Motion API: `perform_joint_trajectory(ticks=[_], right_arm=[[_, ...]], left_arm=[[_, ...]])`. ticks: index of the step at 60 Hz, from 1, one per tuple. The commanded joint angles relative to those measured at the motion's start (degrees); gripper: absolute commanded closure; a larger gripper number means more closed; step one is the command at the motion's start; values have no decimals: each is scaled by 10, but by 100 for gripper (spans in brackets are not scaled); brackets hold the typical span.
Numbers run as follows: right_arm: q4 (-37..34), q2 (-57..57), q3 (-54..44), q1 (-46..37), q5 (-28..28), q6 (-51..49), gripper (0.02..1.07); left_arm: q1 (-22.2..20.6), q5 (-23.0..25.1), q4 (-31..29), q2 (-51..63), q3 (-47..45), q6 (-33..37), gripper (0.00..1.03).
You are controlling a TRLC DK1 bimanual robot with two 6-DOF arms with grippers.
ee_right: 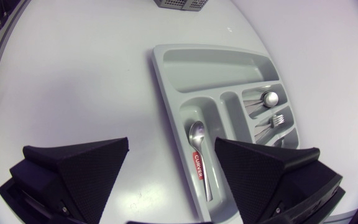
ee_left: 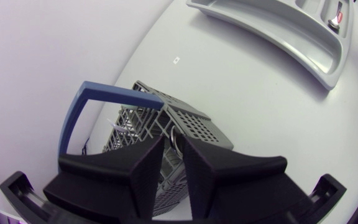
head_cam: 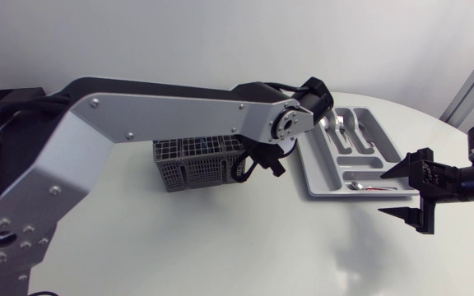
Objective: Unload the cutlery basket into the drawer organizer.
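One end of the cutlery basket [head_cam: 189, 164] hidden behind the left arm in the head view; stands mid-counter [head_cam: 179, 247], contents hard to make out. Blue handle [ee_left: 79, 118] seen only from the left wrist, under the left pincer [ee_left: 171, 142], narrowly parted, nothing visibly gripped. Well apart, drawer organizer [ee_right: 166, 81]: silver spoon [ee_right: 197, 149], fork [ee_right: 275, 119], separate compartments. Right pincer [ee_right: 171, 143] wide, empty, beside it.
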Motion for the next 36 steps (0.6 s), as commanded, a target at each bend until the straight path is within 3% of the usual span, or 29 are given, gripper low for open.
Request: perform_joint_trajectory(ticks=[1, 22, 36], right_arm=[[5, -9, -17, -3, -7, -19, 7], [5, -9, -24, -6, -8, -26, 7], [12, -8, -32, -6, -8, -29, 7]], left_arm=[[2, -7, 2, 28, 19, -11, 89], [0, -8, 3, 21, 17, -12, 100], [-2, -7, 5, 2, 8, -9, 100]])
